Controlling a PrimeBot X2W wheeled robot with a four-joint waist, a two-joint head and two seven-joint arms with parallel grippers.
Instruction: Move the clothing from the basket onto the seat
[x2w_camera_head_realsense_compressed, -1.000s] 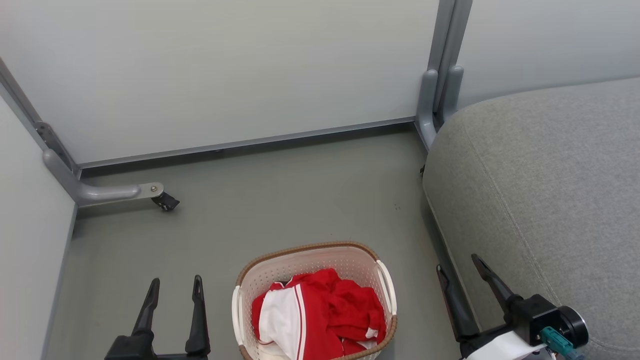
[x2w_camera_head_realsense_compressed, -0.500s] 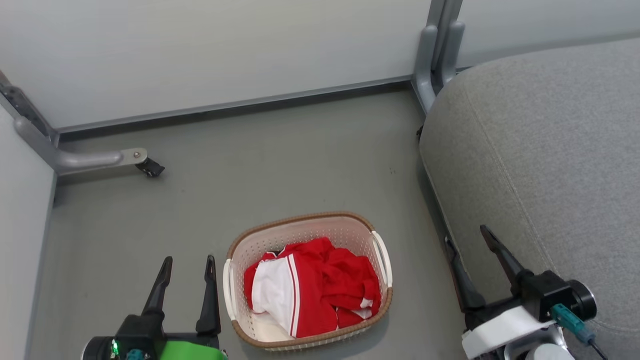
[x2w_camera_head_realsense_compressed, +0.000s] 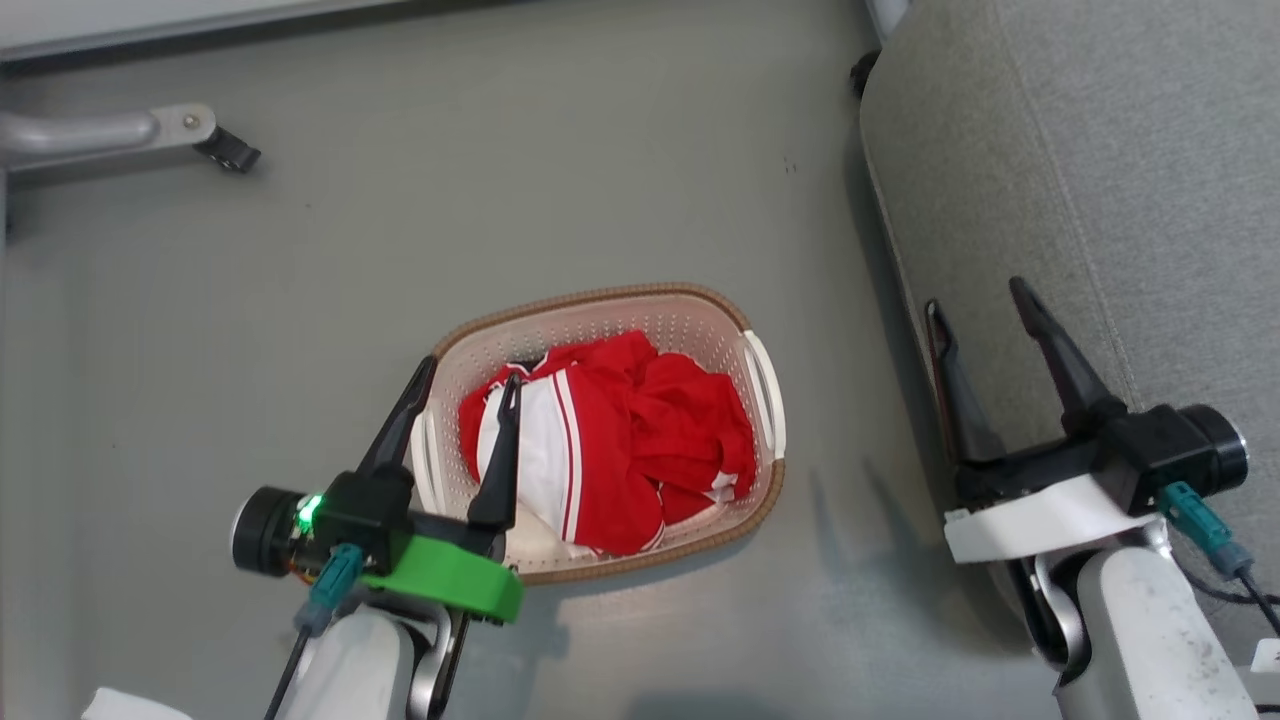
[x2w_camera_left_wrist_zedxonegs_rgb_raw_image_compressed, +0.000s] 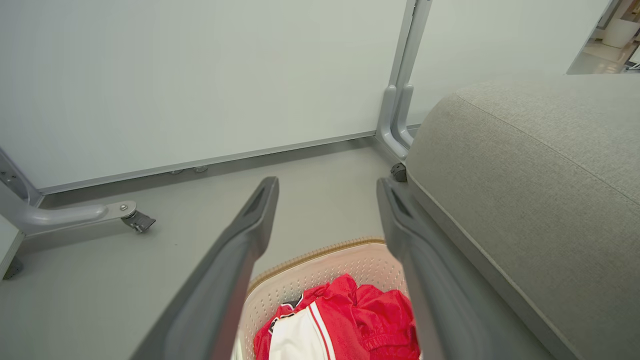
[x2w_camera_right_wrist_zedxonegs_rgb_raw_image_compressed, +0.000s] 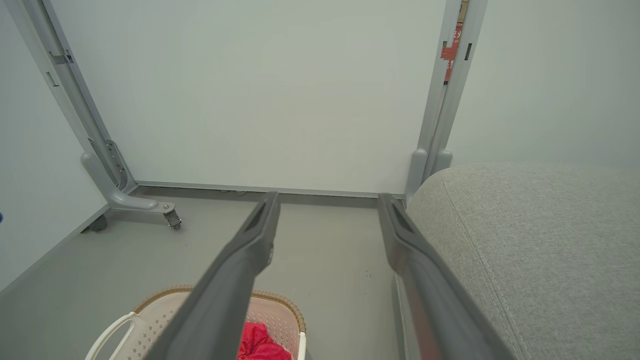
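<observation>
Standing beside the robot, I see its left arm (x2w_camera_head_realsense_compressed: 360, 650) nearest, its jaws spread wide and empty. They hang above the near left end of the basket (x2w_camera_head_realsense_compressed: 690, 318), one finger over the left handle and the other over the white panel of the clothing (x2w_camera_head_realsense_compressed: 650, 440). The clothing lies bunched inside the basket, just ahead and to the right of those jaws, so I judge the left arm the nearer one for a downward reach. The heap has no clear long axis, though its striped white panel runs near to far. The basket itself stretches handle to handle across the robot. The right arm (x2w_camera_head_realsense_compressed: 1140, 630), its jaws likewise spread and empty, hovers at the edge of the seat (x2w_camera_head_realsense_compressed: 1100, 150), well apart from the basket. The grey floor (x2w_camera_head_realsense_compressed: 550, 170) carries the basket. Beyond it stand a wheeled frame foot (x2w_camera_head_realsense_compressed: 150, 128) and pale wall panels (x2w_camera_left_wrist_zedxonegs_rgb_raw_image_compressed: 200, 75).
</observation>
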